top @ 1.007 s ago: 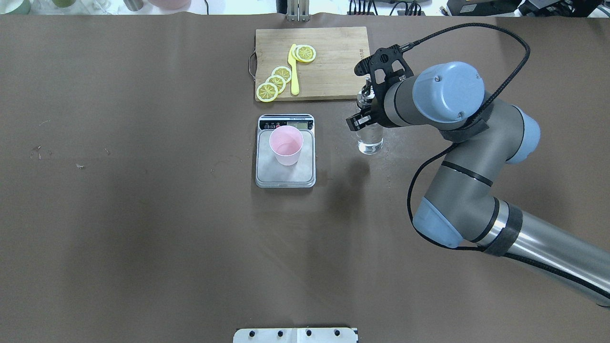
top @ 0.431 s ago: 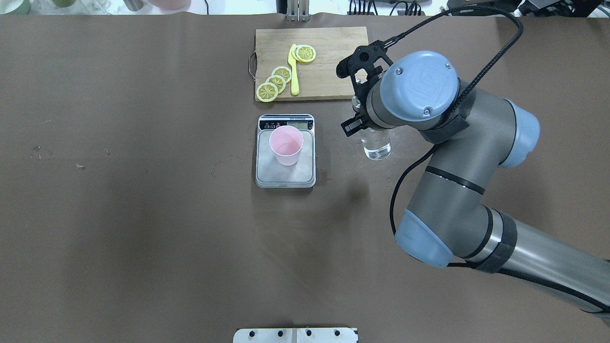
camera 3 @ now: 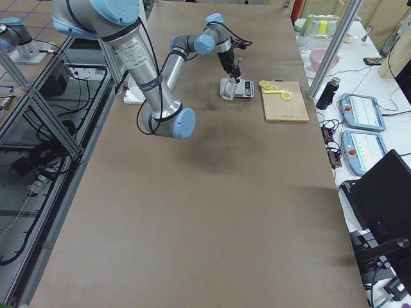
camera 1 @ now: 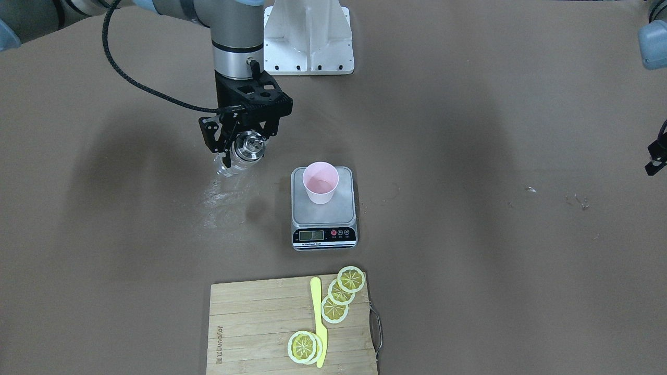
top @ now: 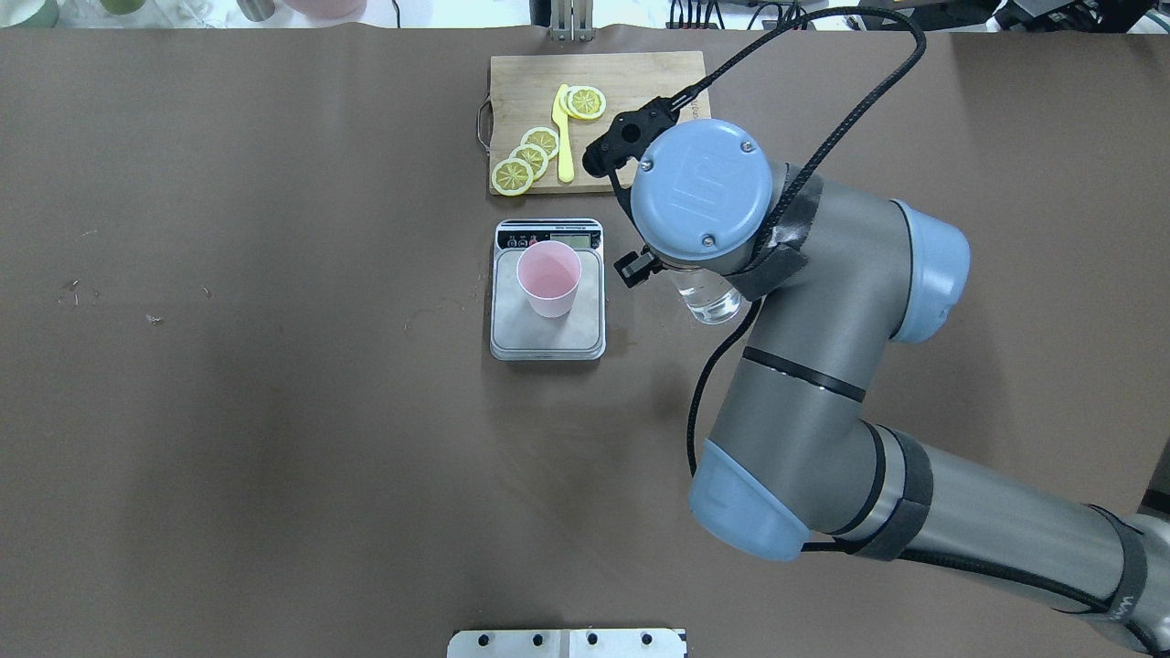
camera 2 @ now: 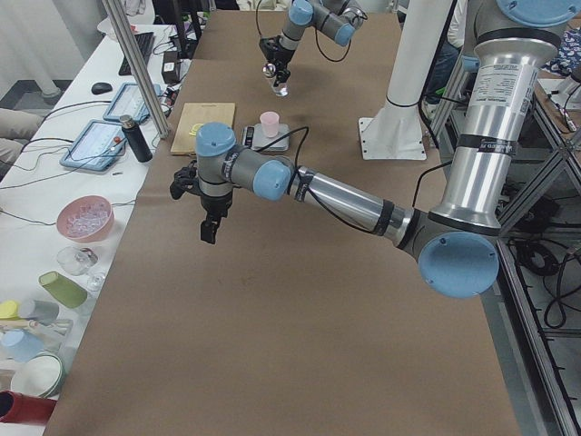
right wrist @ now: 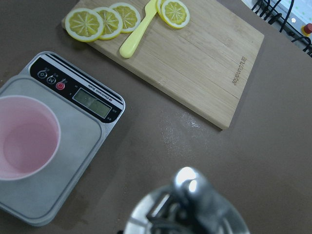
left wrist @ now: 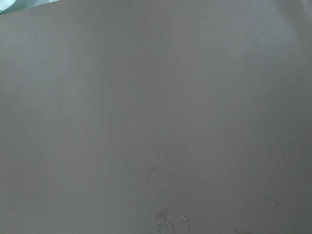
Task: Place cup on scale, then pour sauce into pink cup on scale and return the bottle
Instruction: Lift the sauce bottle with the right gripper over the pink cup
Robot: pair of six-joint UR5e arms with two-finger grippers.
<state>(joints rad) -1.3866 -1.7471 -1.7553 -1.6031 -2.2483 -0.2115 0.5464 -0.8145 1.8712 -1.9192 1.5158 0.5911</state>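
The pale pink cup (camera 1: 320,182) stands upright on the steel plate of the scale (camera 1: 324,216), also seen from overhead (top: 548,279) and in the right wrist view (right wrist: 24,139). My right gripper (camera 1: 238,141) is shut on the clear glass bottle (camera 1: 234,161) with its metal pourer cap (right wrist: 191,181). It holds the bottle above the table, beside the scale (top: 547,336) on my right, apart from the cup. Clear liquid shows in the bottle's base (top: 713,300). My left gripper (camera 1: 655,156) hangs far off to my left over bare table; I cannot tell how its jaws stand.
A wooden cutting board (top: 631,119) with lemon slices (top: 526,160) and a yellow knife (top: 564,137) lies just beyond the scale. The white robot base (camera 1: 307,36) stands on my side of the table. A wet patch (camera 1: 224,200) marks the table near the bottle.
My right arm has carried the bottle up and leftward, closer to the scale. The cup and scale have not moved.
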